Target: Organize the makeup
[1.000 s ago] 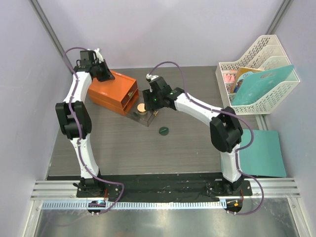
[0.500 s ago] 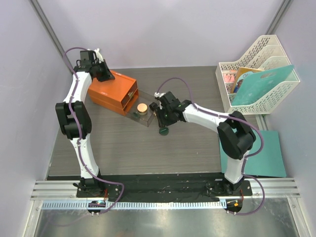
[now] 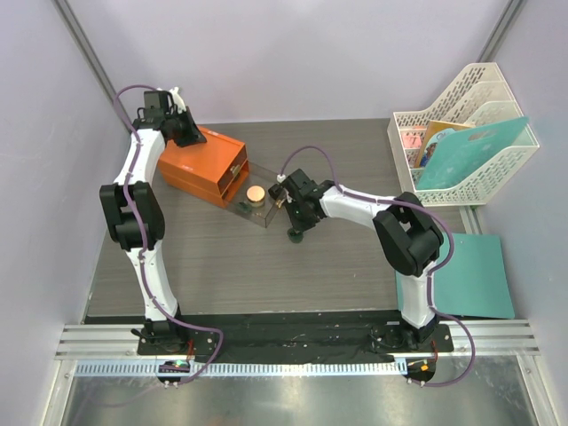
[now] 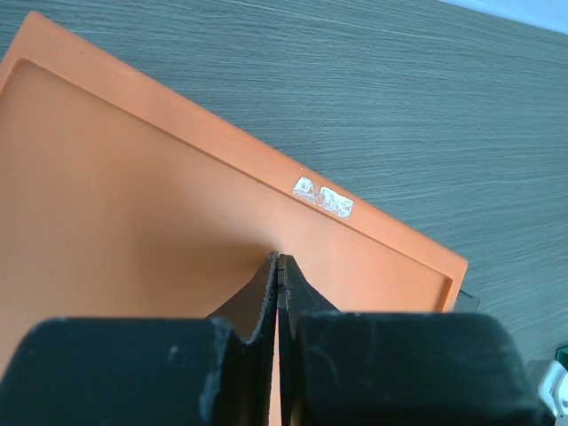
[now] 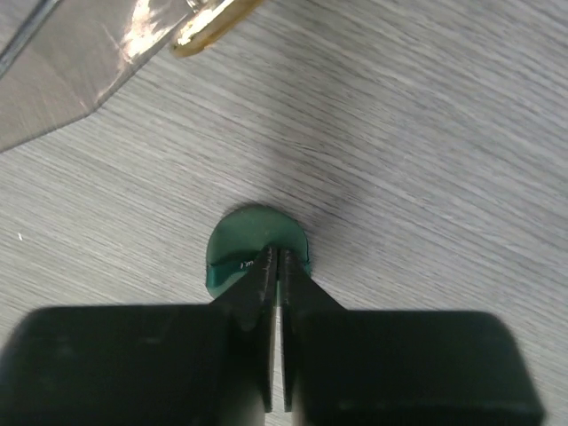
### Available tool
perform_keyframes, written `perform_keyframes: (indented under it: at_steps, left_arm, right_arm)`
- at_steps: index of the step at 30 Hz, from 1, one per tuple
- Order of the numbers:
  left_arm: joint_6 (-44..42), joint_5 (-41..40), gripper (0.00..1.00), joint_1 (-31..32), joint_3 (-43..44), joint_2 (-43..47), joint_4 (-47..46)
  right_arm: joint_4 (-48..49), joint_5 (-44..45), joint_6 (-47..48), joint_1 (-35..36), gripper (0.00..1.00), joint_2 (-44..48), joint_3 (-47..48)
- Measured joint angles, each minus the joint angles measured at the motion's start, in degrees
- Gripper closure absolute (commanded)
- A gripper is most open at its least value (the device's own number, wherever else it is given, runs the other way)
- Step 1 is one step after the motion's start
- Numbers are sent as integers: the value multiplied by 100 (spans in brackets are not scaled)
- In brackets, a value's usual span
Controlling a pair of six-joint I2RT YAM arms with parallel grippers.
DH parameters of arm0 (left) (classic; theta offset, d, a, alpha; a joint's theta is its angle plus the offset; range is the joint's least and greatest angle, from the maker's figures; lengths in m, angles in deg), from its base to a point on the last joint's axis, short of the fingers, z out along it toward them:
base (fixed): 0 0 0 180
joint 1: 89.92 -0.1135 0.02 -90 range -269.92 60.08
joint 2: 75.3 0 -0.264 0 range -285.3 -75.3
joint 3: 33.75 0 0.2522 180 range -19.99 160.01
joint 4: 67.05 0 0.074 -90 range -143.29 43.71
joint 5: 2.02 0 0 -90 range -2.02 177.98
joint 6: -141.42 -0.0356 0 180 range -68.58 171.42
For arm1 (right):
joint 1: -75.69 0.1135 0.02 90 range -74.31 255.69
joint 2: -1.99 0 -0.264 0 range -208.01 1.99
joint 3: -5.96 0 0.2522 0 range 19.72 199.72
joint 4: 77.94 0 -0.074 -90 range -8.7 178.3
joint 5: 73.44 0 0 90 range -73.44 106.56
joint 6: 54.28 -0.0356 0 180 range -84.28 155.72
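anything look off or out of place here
One dark green disc lies alone on the table, outside the clear drawer holding the tan-lidded jar. The orange box top has a scuffed white patch.

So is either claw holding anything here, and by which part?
Only the green disc is held, by the band across its top. The right claw is shut, tips together over the green disc; the left claw is shut over the orange box.

Pale lilac walls (image 3: 293,53) enclose a dark woodgrain table (image 3: 266,266).
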Motion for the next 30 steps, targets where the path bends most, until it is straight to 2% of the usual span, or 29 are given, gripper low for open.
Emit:
perform_keyframes:
  at_steps: [13, 22, 30]
  left_arm:
    - [0, 39, 100, 0, -28, 11, -28]
    - [0, 42, 100, 0, -31, 11, -31]
    - [-2, 46, 100, 0, -31, 11, -31]
  right_arm:
    - [-236, 470, -133, -37, 99, 173, 85]
    - [-313, 555, -127, -96, 99, 186, 1600]
    - [-61, 66, -153, -94, 99, -205, 2785]
